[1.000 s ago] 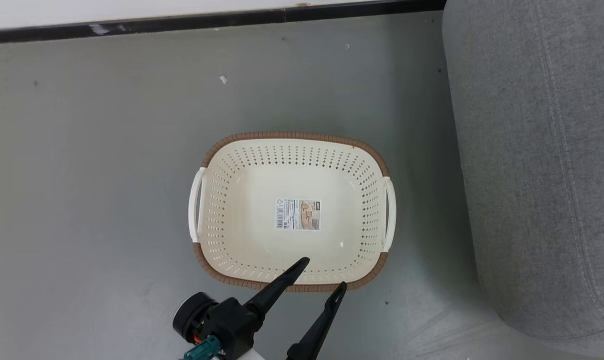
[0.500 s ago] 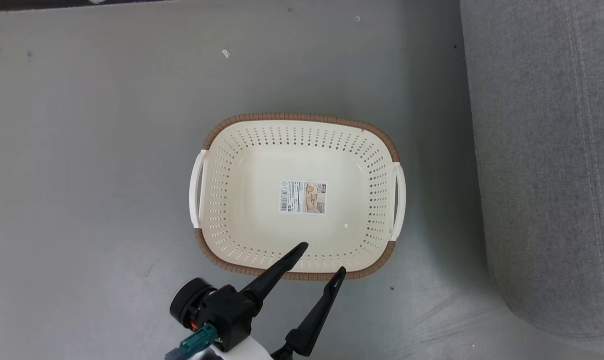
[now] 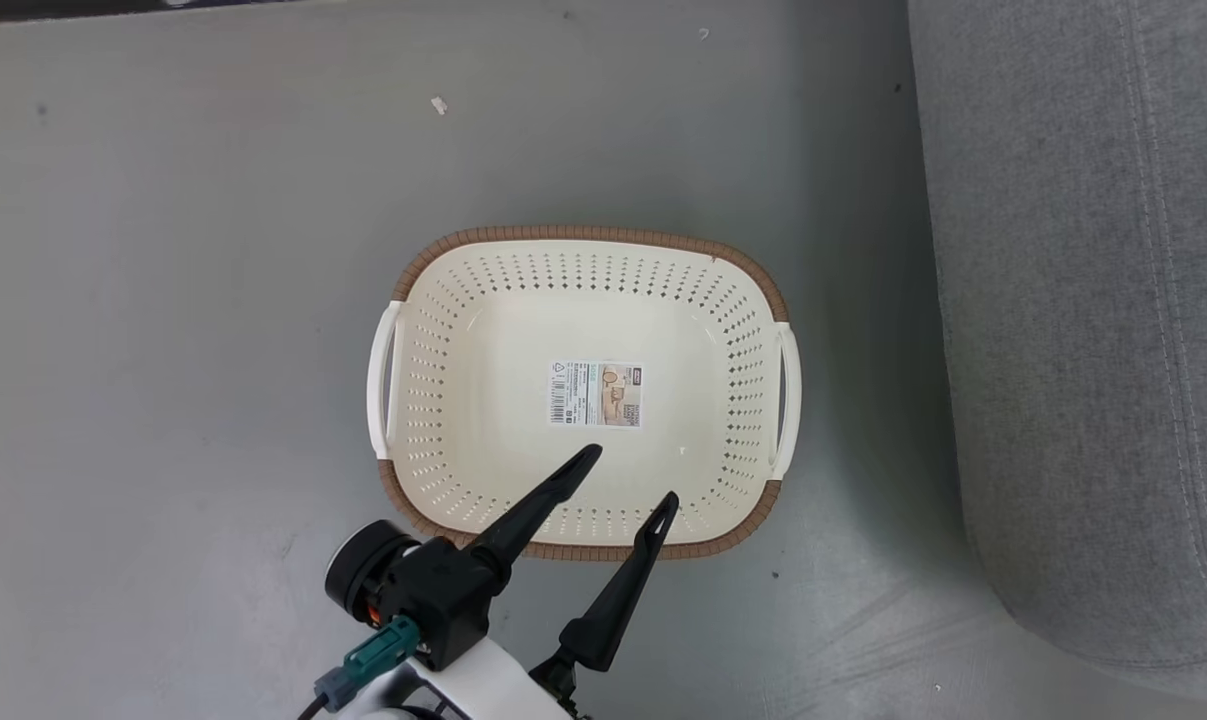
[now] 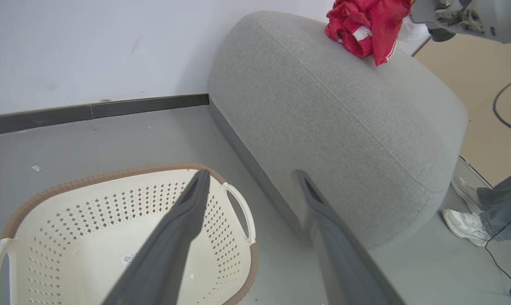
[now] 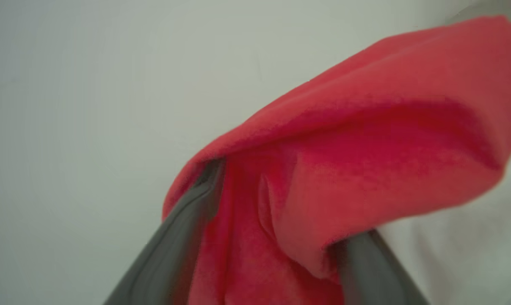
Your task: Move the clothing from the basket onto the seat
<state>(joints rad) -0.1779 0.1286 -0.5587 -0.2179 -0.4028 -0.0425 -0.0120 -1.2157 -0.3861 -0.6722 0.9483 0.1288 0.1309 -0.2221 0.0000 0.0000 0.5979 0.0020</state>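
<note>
Lying in a crumpled bunch on the rounded top of the grey-green sofa [image 4: 335, 110], the red garment [image 4: 365, 25] with white stripes is seen in the left wrist view. Part of the right arm [image 4: 471, 15] is found just beside it at the upper edge. In the right wrist view, the right gripper [image 5: 280, 207] is shown with its two fingers spread apart, and red fabric is bunched between them and draped over one tip. It cannot be told whether the cloth is pressed by either finger.

The laundry basket [image 3: 583, 234] is placed on the grey floor [image 3: 163, 300] near the sofa, not touching it. A printed label [image 3: 595, 394] is seen on its cream bottom. The left gripper [image 3: 631, 477] is held above the near rim of the basket, its fingers wide apart and nothing between them.

A person's pale shoe [image 4: 462, 220] is seen on the floor beside the sofa.
</note>
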